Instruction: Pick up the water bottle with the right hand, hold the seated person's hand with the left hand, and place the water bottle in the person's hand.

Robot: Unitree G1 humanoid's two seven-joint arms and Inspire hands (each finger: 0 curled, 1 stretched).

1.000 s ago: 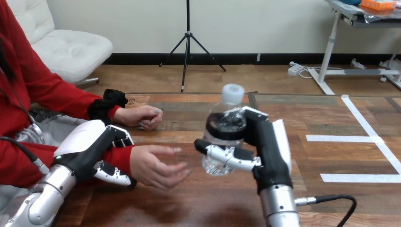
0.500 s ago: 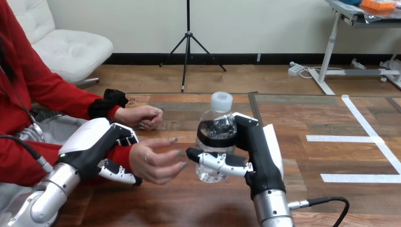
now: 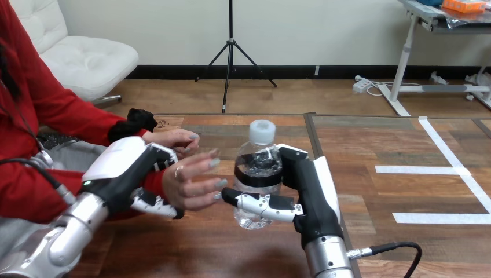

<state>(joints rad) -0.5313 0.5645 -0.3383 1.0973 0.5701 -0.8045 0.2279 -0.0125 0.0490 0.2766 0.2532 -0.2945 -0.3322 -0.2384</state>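
Note:
A clear water bottle (image 3: 257, 168) with a white cap and a dark label stands upright above the table, gripped in my right hand (image 3: 307, 191), whose thumb and fingers wrap its lower half. My left hand (image 3: 130, 174) is curled round the person's wrist at the red sleeve. The person's hand (image 3: 191, 182) is raised with its fingers pointing at the bottle, fingertips almost touching it. The person's other hand (image 3: 173, 141) rests on the table further back.
The wooden table (image 3: 376, 191) stretches to the right with white tape lines (image 3: 457, 171) on it. A black cable (image 3: 394, 250) runs from my right wrist.
My right hand has carried the bottle left and slightly down toward the person's hand. My left hand has lifted the person's wrist, and the back of their hand has turned more toward me.

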